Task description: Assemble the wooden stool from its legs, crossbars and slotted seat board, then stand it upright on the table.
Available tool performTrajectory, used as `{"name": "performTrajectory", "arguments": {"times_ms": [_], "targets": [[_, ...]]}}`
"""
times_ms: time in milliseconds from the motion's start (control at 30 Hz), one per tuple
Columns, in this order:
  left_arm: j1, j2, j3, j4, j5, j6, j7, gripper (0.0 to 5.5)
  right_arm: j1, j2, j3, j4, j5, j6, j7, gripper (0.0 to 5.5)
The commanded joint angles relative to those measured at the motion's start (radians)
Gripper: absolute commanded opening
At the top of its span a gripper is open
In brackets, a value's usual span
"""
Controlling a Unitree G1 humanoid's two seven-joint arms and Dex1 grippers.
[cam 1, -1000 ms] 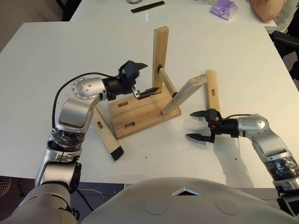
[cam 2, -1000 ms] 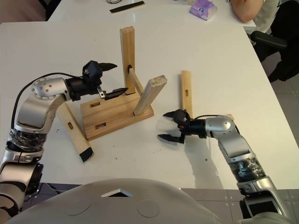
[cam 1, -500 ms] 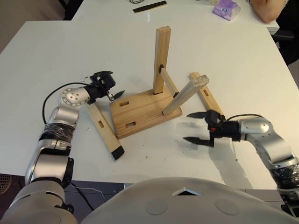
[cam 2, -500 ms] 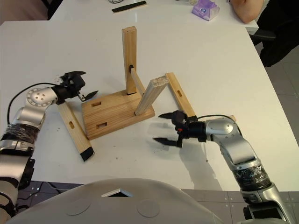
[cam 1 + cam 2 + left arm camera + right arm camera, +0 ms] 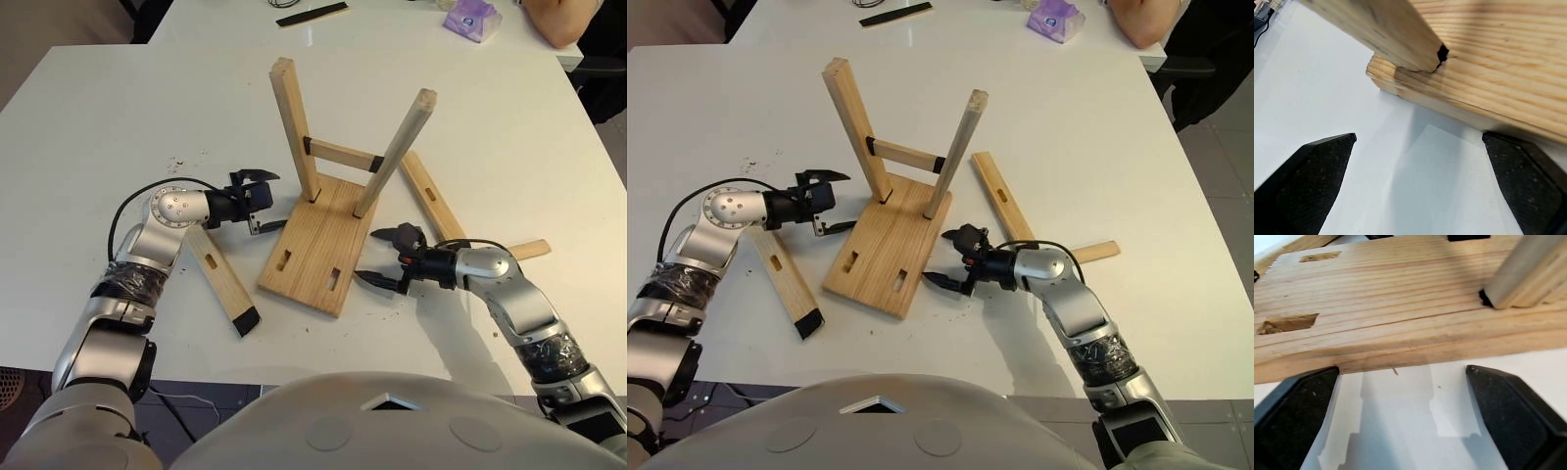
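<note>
Left eye view: the slotted seat board [image 5: 318, 245] lies flat on the white surface [image 5: 98, 117], with two legs standing in its far slots, one [image 5: 296, 127] leaning to the left and the other [image 5: 395, 152] leaning to the right, joined by a short crossbar [image 5: 341, 155]. The two near slots are bare. The left end effector [image 5: 265, 203] sits just beside the board's left edge with its fingers spread wide; the left wrist view shows the board's corner between them, and whether one fingertip touches the wood cannot be told. The right end effector [image 5: 375, 257] is likewise open, low over the surface just beside the board's right edge, which runs across the gap between its fingers in the right wrist view. A loose leg [image 5: 220, 279] lies under the left forearm, another loose leg [image 5: 431, 196] lies to the right of the board, and a loose crossbar [image 5: 529, 250] lies beyond the right arm.
</note>
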Motion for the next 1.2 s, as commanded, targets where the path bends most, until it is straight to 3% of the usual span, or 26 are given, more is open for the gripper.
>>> {"name": "performTrajectory", "arguments": {"times_ms": [33, 667, 867, 1200], "targets": [[0.053, -0.082, -0.038, -0.071, -0.020, 0.063, 0.010, 4.80, -0.038, 0.016, -0.014, 0.008, -0.013, -0.004, -0.033, 4.81], [0.251, -0.116, 0.016, -0.372, -0.036, 0.296, 0.181, 4.80, -0.039, -0.079, -0.132, -0.103, 0.042, 0.015, 0.037, 4.81], [0.235, -0.119, 0.025, -0.377, -0.020, 0.305, 0.202, 4.80, 0.004, -0.129, -0.113, -0.129, 0.045, 0.017, 0.097, 4.81], [0.229, -0.133, 0.028, -0.434, -0.025, 0.347, 0.217, 4.80, -0.072, -0.060, -0.113, -0.005, -0.011, -0.014, 0.011, 4.81]]}}
